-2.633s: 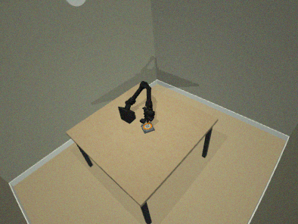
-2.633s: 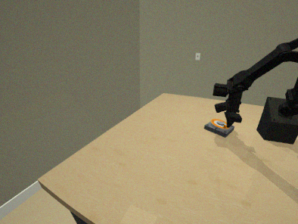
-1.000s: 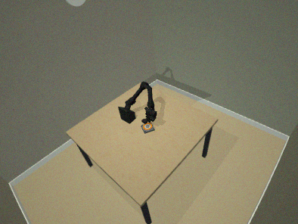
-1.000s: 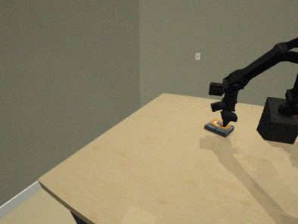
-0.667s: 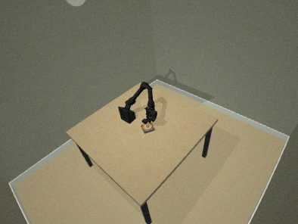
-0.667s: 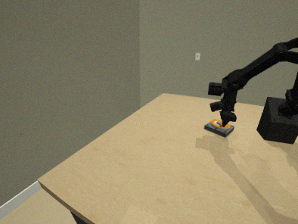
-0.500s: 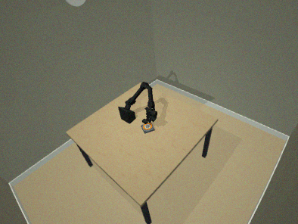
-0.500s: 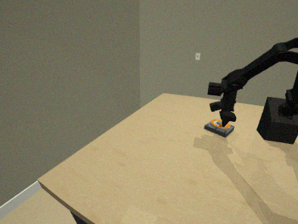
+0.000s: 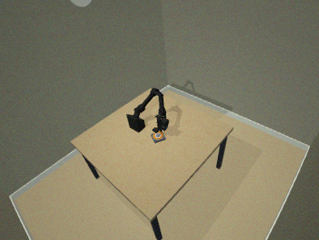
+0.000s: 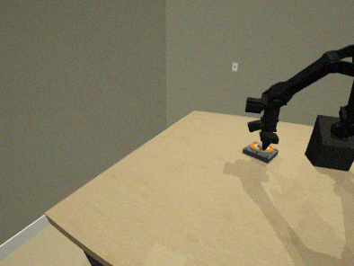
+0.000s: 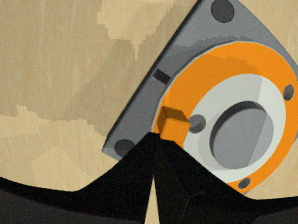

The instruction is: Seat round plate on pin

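Observation:
The round orange plate (image 9: 158,135) (image 10: 253,146) (image 11: 240,57), with a white middle, sits around the grey post (image 11: 244,140) on the square grey base (image 9: 159,141) (image 10: 269,157) (image 11: 205,30). Its orange tab (image 11: 175,129) stands up at the rim in the wrist view. The hole (image 11: 197,123) beside the tab looks grey; I cannot tell whether a pin is inside, or whether the plate lies flat. My gripper (image 9: 156,130) (image 10: 265,148) (image 11: 155,141) is shut with nothing between its fingers. Its tips are right beside the tab, seemingly touching it; the fingers hide part of the base and plate rim.
The base lies on the wooden table (image 9: 133,162) (image 10: 157,193). Dark round marks (image 11: 222,11) show at its corners, and a small black mark (image 11: 161,76) lies near one edge. The arm's black mount (image 9: 136,123) (image 10: 330,144) stands nearby.

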Robot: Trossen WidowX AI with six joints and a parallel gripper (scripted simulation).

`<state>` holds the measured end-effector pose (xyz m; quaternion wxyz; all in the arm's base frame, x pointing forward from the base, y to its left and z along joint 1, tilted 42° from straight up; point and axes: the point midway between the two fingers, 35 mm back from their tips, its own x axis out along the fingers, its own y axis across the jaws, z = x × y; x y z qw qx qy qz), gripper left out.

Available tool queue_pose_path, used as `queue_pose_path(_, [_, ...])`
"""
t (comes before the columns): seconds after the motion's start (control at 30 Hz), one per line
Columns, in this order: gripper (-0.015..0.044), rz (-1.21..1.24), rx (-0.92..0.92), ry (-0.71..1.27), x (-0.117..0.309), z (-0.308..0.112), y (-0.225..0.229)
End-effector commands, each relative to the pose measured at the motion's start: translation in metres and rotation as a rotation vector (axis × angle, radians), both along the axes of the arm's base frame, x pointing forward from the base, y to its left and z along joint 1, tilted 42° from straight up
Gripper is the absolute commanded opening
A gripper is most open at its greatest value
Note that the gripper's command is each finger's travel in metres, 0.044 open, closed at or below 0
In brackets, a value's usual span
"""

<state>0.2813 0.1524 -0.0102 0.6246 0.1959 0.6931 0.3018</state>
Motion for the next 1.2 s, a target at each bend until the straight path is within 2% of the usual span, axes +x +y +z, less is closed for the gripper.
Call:
queue_pose_path(0.0, [0.0,0.0,0.003,-0.02,0.008,0.003,0.001])
queue_pose_path(0.63, [0.0,0.0,0.003,-0.02,0.016,0.001,0.001])
queue_pose_path(0.93, [0.0,0.0,0.001,-0.02,0.013,0.033,-0.03])
queue_pose_path(1.17, [0.0,-0.005,0.003,-0.008,0.011,0.027,-0.026])
